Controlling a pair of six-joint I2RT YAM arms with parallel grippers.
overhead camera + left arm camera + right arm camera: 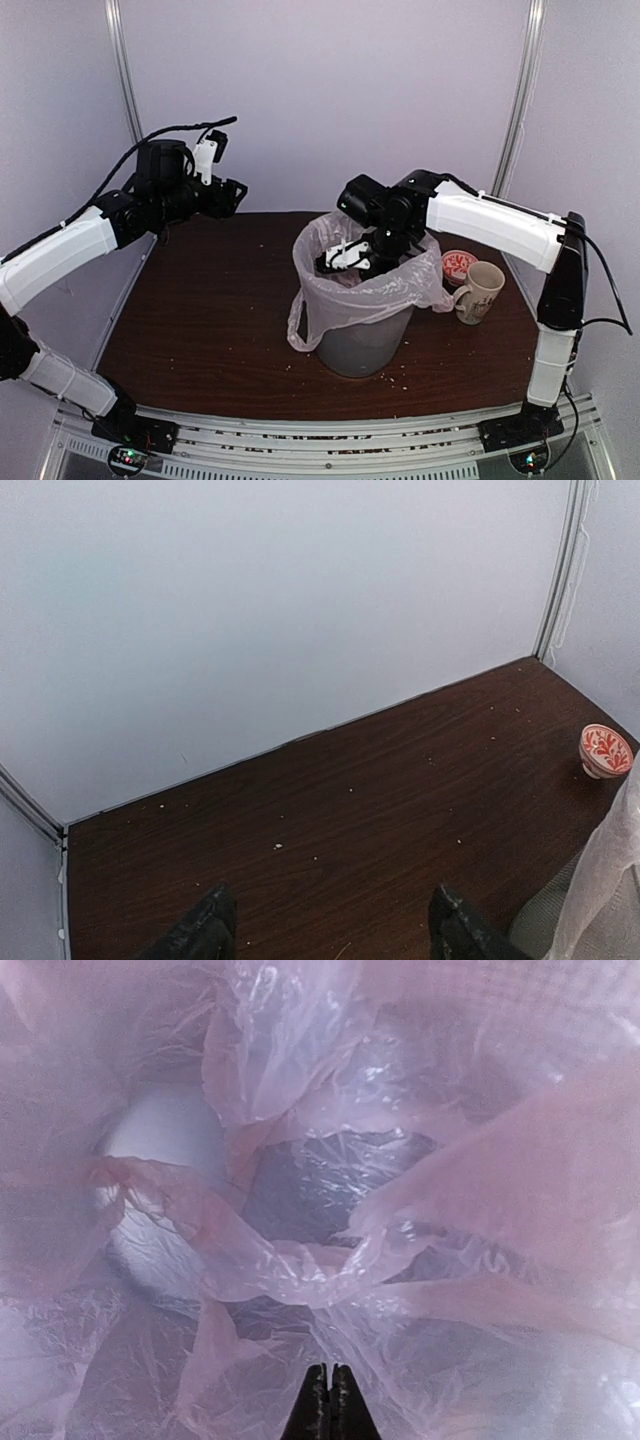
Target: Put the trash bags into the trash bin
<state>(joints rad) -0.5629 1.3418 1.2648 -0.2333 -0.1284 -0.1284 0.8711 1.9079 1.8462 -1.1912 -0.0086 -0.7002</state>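
Observation:
The grey trash bin (365,345) stands mid-table. The pinkish-white trash bag (350,295) is draped over its rim and hangs inside, with a loop handle down the left outside. My right gripper (345,258) reaches down into the bin's mouth. In the right wrist view it (330,1385) is shut, tips against the wrinkled bag film (300,1260) that fills the view. My left gripper (228,195) is raised at the back left, away from the bin, open and empty (330,935). The bag's edge (605,880) shows at the right of the left wrist view.
A cream patterned mug (480,290) stands just right of the bin, and a small red-and-white bowl (458,265) sits behind it, also in the left wrist view (606,750). White walls enclose the dark wooden table (200,320). Crumbs dot the tabletop.

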